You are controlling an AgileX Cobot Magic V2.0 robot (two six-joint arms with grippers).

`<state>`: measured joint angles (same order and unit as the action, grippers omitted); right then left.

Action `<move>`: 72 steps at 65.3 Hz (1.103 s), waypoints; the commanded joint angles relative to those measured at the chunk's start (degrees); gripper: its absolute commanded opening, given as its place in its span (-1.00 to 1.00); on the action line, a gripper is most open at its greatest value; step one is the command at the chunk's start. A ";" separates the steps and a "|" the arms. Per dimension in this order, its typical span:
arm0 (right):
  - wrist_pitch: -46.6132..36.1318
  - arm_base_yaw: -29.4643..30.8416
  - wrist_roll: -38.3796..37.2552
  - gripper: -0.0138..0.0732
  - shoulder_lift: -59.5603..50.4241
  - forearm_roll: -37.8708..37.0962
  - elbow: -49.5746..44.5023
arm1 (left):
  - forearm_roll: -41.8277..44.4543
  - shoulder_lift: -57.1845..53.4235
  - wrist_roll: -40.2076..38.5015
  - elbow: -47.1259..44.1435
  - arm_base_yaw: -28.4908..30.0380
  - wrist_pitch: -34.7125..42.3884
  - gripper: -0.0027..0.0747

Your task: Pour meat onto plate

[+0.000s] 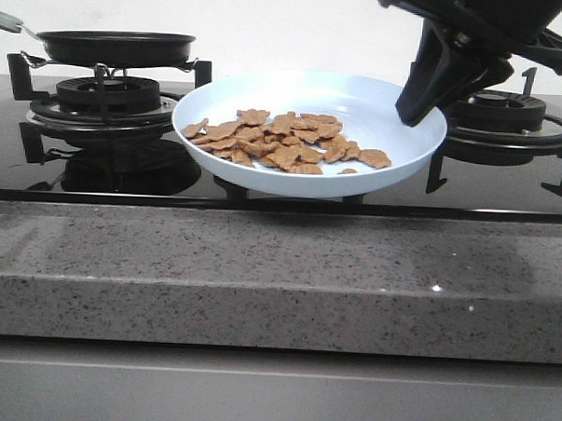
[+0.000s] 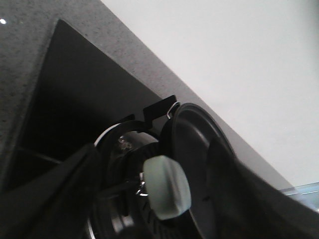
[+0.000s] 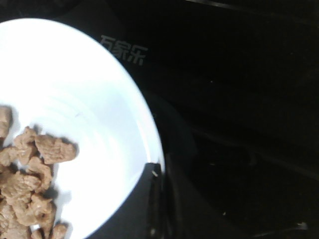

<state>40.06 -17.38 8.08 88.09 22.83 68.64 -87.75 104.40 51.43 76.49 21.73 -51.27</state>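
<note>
Plate (image 1: pixel 397 108): pale blue, shallow, round — sits at the middle of the black glass hob (image 1: pixel 263 186), between the two burners, its near rim toward the hob's front edge. Seems slightly raised off the glass; what carries it I cannot tell.
Meat (image 1: pixel 284 141): thin light-brown pieces in a loose low heap inside the plate, spread from its left side across the centre; one piece lies apart near the right.
Right gripper (image 1: pixel 425 105): black, reaching down from the upper right to the plate's right rim. In the right wrist view one finger (image 3: pixel 149 199) lies against the rim's edge — looks pinched on the plate, the other finger on the rim's other side.
Frying pan (image 1: pixel 116 47): black, on the left burner (image 1: pixel 109 96) at the hob's back left; pale handle (image 1: pixel 5 19) runs off left.
Left gripper (image 2: pixel 164 219): dark blurred fingers flank the pan handle's pale end (image 2: pixel 167 186); spread, not closed on it.
Right burner (image 1: pixel 504 113): behind the right gripper, partly hidden.
Bench (image 1: pixel 259 275): speckled grey stone along the front of the hob.
</note>
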 commanded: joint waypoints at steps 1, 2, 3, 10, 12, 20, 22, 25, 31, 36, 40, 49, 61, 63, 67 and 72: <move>-1.83 0.13 0.47 -0.84 -1.78 0.87 1.51 | 1.01 -5.25 -1.25 1.93 1.40 -2.40 0.25; -1.83 0.13 0.47 -0.84 -1.78 0.87 1.51 | 1.85 -5.60 -1.51 1.93 1.53 -2.40 0.25; -1.83 0.13 0.47 -0.84 -1.78 0.87 1.51 | 2.19 -6.03 -1.65 1.93 1.76 -2.40 0.25; -1.83 0.13 0.47 -0.84 -1.78 0.87 1.51 | 8.04 -9.63 -2.81 1.93 2.44 -2.40 0.25; -1.83 0.13 0.47 -0.84 -1.78 0.87 1.51 | 9.69 -10.77 -3.34 1.93 2.44 -2.30 0.25; -1.83 0.13 0.47 -0.84 -1.78 0.87 1.51 | 17.25 -15.86 -5.69 1.93 1.34 -2.29 0.25; -1.83 0.13 0.47 -0.84 -1.78 0.87 1.51 | 20.20 -17.94 -6.43 1.93 0.39 -2.39 0.25; -1.83 0.13 0.47 -0.84 -1.78 0.87 1.51 | 24.89 -20.24 -7.98 1.93 -1.46 -2.18 0.25; -1.83 0.13 0.47 -0.84 -1.78 0.87 1.51 | 35.65 -24.27 -13.49 1.93 -5.86 -0.21 0.24; -1.83 0.13 0.47 -0.84 -1.78 0.87 1.51 | 46.15 -27.27 -19.84 1.93 -10.11 1.16 0.21; -1.83 0.13 0.47 -0.84 -1.78 0.87 1.51 | 54.83 -29.35 -25.71 1.93 -13.63 1.53 0.20; -1.83 0.13 0.47 -0.84 -1.78 0.87 1.51 | 68.32 -33.30 -36.08 -0.19 -20.41 1.99 0.20; -1.83 0.13 0.47 -0.84 -1.78 0.87 1.51 | 72.65 -40.69 -40.30 -9.97 -25.00 6.62 0.20; -1.83 0.13 0.47 -0.84 -1.78 0.87 1.51 | 72.65 -41.74 -40.30 -11.35 -25.19 7.06 0.20; -1.83 0.13 0.47 -0.84 -1.78 0.87 1.51 | 72.55 -43.85 -40.30 -13.75 -25.46 7.31 0.20; -1.83 0.13 0.47 -0.84 -1.78 0.87 1.51 | 72.66 -45.69 -40.30 -15.99 -25.46 7.31 0.20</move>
<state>40.16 -17.38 8.08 88.09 22.83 68.64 -14.60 61.82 11.88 61.19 -3.18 -48.41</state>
